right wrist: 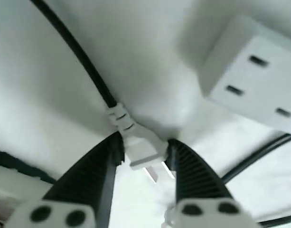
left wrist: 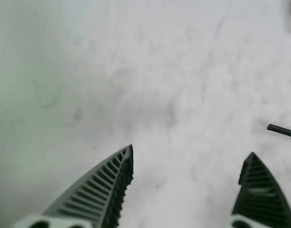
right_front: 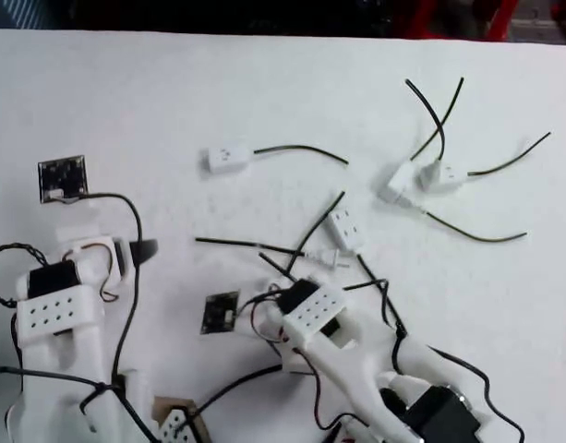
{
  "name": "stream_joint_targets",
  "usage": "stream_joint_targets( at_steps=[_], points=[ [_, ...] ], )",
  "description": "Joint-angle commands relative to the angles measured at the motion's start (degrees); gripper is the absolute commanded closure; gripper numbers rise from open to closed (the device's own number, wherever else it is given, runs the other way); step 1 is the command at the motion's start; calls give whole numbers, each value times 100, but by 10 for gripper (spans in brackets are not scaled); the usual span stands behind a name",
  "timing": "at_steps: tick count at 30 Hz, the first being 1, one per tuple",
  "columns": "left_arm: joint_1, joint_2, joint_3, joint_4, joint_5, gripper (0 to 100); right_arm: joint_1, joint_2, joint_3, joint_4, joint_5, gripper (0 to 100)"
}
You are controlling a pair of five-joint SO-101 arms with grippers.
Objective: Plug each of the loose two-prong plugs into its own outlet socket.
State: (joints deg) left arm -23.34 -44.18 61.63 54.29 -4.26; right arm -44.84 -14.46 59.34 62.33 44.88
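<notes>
Right end effector pinching the plug by its body
Looks light, slippy; body's the spot. Left end effector spread open.

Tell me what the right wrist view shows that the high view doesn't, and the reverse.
Right wrist adds the grip: the right pincer is shut on a plug, with the prongs sticking out toward the camera. High adds the layout: a lone socket and a socket pair lie farther off, and the left arm sits off to the side. Both share the nearest socket and the white table.
</notes>
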Motion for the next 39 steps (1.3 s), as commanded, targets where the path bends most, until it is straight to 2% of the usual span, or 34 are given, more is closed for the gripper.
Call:
stream_joint_targets(
  at_steps=[1,6,12,17,21,28,34,39],
  points=[
    [66,-136,-18,-88,-18,653,198,180,-62,-338,9,986],
    [66,-136,-18,-105,-18,653,558,-365,-62,-242,0,982],
    [66,-136,-18,-105,-18,653,892,-1965,-70,268,-18,981],
    [66,-136,-18,-105,-18,653,1297,-3240,-70,347,-897,981],
    [66,-136,-18,-105,-18,653,1490,-3679,-53,312,-1688,981],
    [66,-136,-18,-105,-18,653,1675,-3160,-26,13,-2585,981],
    [66,-136,-18,-105,-18,653,2132,-2000,-62,-488,-2919,981],
    [66,-136,-18,-105,-18,653,2316,-1253,-62,-760,-2892,956]
  ],
)
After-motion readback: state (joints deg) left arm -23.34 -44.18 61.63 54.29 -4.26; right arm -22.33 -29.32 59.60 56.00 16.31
